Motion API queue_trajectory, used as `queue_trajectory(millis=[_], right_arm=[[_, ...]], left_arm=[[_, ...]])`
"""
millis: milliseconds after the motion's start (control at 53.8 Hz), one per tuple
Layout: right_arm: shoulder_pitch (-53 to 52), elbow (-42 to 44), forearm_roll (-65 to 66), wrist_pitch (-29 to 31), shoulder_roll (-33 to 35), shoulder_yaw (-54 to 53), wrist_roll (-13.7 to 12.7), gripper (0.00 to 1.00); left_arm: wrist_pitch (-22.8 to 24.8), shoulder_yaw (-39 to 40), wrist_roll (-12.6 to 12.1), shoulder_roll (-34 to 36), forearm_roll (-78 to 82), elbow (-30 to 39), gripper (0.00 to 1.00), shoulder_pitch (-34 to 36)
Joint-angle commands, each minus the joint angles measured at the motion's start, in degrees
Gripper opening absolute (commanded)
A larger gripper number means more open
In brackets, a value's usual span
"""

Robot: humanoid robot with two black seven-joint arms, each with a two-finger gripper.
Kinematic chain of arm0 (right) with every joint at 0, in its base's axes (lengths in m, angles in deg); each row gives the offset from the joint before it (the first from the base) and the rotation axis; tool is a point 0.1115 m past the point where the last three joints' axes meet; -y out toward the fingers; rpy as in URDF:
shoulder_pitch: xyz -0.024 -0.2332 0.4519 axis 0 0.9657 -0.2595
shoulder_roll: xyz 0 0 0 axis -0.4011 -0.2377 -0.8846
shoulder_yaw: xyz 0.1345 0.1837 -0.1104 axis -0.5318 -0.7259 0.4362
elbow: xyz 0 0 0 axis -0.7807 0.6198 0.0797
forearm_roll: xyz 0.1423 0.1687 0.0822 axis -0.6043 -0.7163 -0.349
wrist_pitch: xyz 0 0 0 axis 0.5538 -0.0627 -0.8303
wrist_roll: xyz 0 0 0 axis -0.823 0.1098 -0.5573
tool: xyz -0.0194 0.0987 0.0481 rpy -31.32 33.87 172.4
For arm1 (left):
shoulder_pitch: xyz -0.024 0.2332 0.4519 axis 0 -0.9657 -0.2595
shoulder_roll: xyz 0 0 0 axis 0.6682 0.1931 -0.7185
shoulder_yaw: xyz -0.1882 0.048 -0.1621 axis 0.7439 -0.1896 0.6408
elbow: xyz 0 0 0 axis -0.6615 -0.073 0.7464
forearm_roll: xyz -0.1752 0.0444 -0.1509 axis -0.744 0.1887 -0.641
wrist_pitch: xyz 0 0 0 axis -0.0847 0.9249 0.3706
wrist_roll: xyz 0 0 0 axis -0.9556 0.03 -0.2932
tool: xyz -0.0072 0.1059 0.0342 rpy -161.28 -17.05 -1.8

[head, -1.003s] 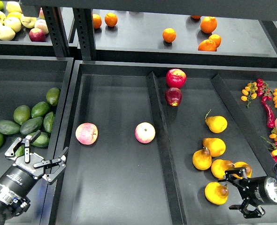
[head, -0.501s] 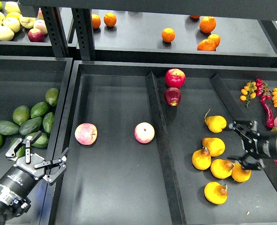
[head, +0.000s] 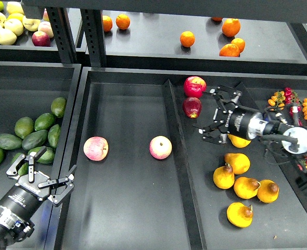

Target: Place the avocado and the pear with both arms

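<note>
Right end effector (head: 212, 114) now farther left

Matt black tray (head: 127, 219), glossy red apple (head: 192, 107), smooth avocado (head: 34, 139).

The right gripper (head: 212, 115) has swung up and leftward, away from the pears (head: 241, 183), toward the red apples (head: 192, 107).

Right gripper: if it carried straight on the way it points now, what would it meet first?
The right gripper points left with jaws open; likely the dark red apple first, though its height above the tray is unclear.
</note>
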Motion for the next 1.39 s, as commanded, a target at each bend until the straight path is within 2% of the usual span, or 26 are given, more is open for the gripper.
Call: queue_trajectory(millis=[0, 74, 297, 427, 594, 724, 761, 780, 799, 947, 1040, 1152, 1374], right_arm=[[3.1, 2.5, -0.1, 0.1, -8.0, -5.9, 0.0, 0.99], [4.8, 3.4, -0.2, 0.3, -11.8, -9.2, 0.0, 0.99], [10.7, 3.6, -0.4, 5.4, -11.9, -18.7, 0.0, 0.99], [12.3, 3.6, -0.4, 10.7, -11.9, -19.0, 0.0, 0.99], [16.1, 3.7, -0.5, 20.9, -11.9, -18.5, 0.0, 0.99], [19.2, 3.7, -0.5, 20.9, -11.9, -17.8, 0.0, 0.99], [19.9, 3.6, -0.5, 20.9, -11.9, -17.7, 0.8, 0.99], [21.6, 3.3, -0.5, 20.9, -11.9, -17.6, 3.8, 0.99], [22.2, 3.2, -0.6, 20.9, -11.9, -17.5, 5.0, 0.99], [26.0, 2.3, -1.7, 20.9, -11.9, -15.5, 10.7, 0.99], [28.6, 1.5, -3.6, 20.9, -11.9, -14.4, 13.1, 0.99], [31.1, -0.3, -8.5, 20.9, -11.9, -13.7, 14.5, 0.99], [36.1, -9.1, -19.5, 20.9, -11.9, -13.6, 14.4, 0.99]], left_arm=[[0.0, -0.4, 0.0, 0.0, 0.1, 0.0, 0.99, -0.5], [0.0, -1.0, 0.0, 0.0, 0.1, 0.0, 0.99, -0.5], [0.0, -2.2, 0.0, 0.0, 0.1, -0.2, 0.99, -0.5], [0.0, -3.0, 0.0, 0.0, 0.1, -0.2, 0.99, -0.5], [0.0, -3.9, 0.0, 0.0, 0.1, -0.2, 0.99, -0.5], [0.0, -4.7, 0.0, 0.0, 0.1, -1.0, 0.99, -0.5], [0.0, -5.0, 0.0, 0.0, 0.1, -1.2, 0.99, -0.4], [0.0, -5.5, 0.0, 0.0, 0.1, -1.3, 0.99, -0.2], [0.0, -5.7, 0.0, 0.0, 0.2, -1.4, 0.99, -0.2], [0.0, -7.8, 0.0, 0.0, 0.2, -2.3, 0.99, 0.8], [0.0, -8.3, 0.0, 0.0, 0.1, -2.7, 0.99, 2.1], [0.0, -8.2, 0.0, 0.0, 0.0, -2.7, 0.99, 4.2], [0.0, -8.3, 0.9, 0.0, -3.3, -0.6, 0.99, 7.0]])
